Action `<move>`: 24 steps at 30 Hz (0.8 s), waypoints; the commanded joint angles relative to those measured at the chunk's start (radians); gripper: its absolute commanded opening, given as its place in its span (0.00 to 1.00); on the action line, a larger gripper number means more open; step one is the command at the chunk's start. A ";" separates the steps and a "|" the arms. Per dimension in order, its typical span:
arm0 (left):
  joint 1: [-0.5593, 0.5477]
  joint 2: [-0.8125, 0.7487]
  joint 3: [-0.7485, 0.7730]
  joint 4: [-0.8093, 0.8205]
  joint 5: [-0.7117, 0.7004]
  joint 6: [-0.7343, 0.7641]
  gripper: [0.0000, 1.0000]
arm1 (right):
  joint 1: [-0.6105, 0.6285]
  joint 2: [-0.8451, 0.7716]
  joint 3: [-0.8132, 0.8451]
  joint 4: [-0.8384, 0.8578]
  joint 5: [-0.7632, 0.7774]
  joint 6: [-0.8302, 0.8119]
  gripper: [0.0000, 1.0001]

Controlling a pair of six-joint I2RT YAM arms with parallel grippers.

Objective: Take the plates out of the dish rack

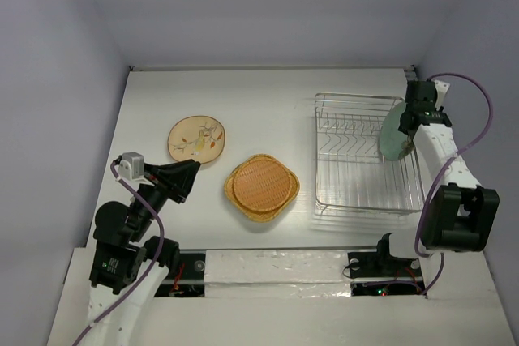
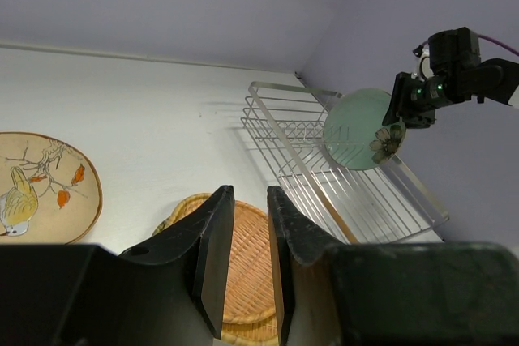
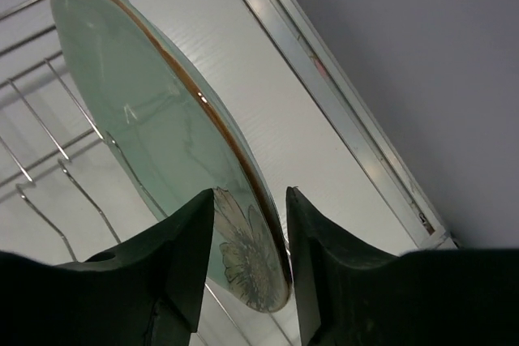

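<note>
The right gripper [image 3: 250, 198] has its two dark fingers [image 3: 188, 237] closed onto the edge of a pale green round glazed plate [image 3: 138, 103]. One finger is on each face, at a spot where a cream flower is printed just inside the thin brown rim. The plate stands nearly on edge, hanging down from the gripper's tips. Directly under it is the right end of the rectangular silver wire dish rack [image 1: 349, 127], with the row of upright prongs to the gripper's left. Whether the plate's low edge clears the wires cannot be told.

The left gripper [image 2: 250, 192] holds nothing. Its black fingers [image 2: 215, 241] are drawn almost together, with only a narrow slit between them. It hangs over the white table [image 1: 268, 95]. Just ahead of its tips and below them lies a stack of woven-looking orange and yellow plates with rounded corners [image 1: 262, 186], flat on the table. To the left of its fingers lies a cream round plate [image 2: 40, 188] with a brown rim, also flat, drawn with a bird on a branch with red leaves. The rack sits well off to this gripper's right.
</note>
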 commanded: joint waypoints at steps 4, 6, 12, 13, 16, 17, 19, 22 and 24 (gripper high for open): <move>-0.005 -0.012 0.017 0.031 -0.005 0.002 0.20 | -0.005 0.034 0.042 0.052 0.023 -0.041 0.34; -0.005 -0.014 0.019 0.030 -0.006 0.001 0.20 | -0.005 0.043 0.045 0.049 0.032 -0.051 0.25; -0.005 -0.011 0.017 0.034 -0.003 0.002 0.20 | -0.005 0.046 0.077 -0.002 0.021 -0.051 0.00; -0.005 -0.011 0.017 0.034 -0.002 0.001 0.20 | -0.005 0.044 0.085 -0.011 0.037 -0.057 0.00; -0.005 -0.008 0.016 0.036 0.000 0.001 0.20 | 0.013 0.038 0.120 -0.048 0.060 -0.074 0.00; -0.005 -0.006 0.016 0.034 0.000 -0.001 0.20 | 0.022 0.029 0.129 -0.063 0.063 -0.080 0.00; -0.005 -0.008 0.014 0.036 0.000 -0.001 0.20 | 0.045 0.020 0.163 -0.077 0.071 -0.102 0.00; -0.005 -0.008 0.014 0.034 -0.003 -0.003 0.20 | 0.093 -0.002 0.210 -0.088 0.116 -0.155 0.00; -0.005 -0.009 0.014 0.036 -0.003 -0.004 0.20 | 0.124 -0.006 0.238 -0.105 0.156 -0.180 0.00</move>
